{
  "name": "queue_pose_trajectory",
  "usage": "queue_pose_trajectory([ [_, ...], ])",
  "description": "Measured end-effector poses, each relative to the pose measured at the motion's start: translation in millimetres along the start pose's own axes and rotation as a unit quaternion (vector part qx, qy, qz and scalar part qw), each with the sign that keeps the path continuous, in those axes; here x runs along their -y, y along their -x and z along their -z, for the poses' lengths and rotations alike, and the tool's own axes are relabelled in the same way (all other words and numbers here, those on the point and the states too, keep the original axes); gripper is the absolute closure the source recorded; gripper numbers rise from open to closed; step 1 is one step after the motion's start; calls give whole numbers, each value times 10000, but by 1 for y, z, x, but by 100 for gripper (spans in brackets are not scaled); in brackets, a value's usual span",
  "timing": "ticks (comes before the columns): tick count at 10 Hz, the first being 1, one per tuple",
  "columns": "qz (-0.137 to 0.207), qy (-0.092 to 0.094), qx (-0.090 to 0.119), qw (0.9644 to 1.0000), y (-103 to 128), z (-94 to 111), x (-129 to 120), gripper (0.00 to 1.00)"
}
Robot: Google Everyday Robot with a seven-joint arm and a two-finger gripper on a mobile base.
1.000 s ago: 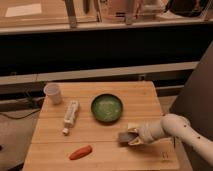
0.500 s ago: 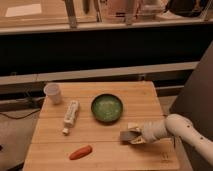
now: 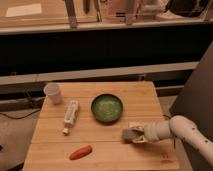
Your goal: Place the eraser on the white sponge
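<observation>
My gripper (image 3: 134, 135) is low over the front right of the wooden table (image 3: 100, 150), reaching in from the right on a white arm. It is shut on the eraser (image 3: 128, 134), a small dark grey-brown block at its tip, held just above the tabletop. The white sponge (image 3: 136, 125), a small cream pad, lies right behind the gripper, touching or nearly touching the eraser's far side; the gripper partly covers it.
A green bowl (image 3: 106, 107) sits at the table's middle, just behind the gripper. A white bottle (image 3: 71, 116) lies on its side to the left, a white cup (image 3: 53, 93) stands at the back left, and an orange carrot-like piece (image 3: 80, 152) lies at the front left.
The gripper with the eraser has shifted very slightly. Nothing else has moved.
</observation>
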Motion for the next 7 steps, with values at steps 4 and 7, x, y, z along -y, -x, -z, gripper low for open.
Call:
queue_pose_trajectory([
  [4, 25, -31, -27, 10000, -1, -3, 6, 100],
  [7, 83, -28, -88, 9999, -4, -9, 13, 100],
])
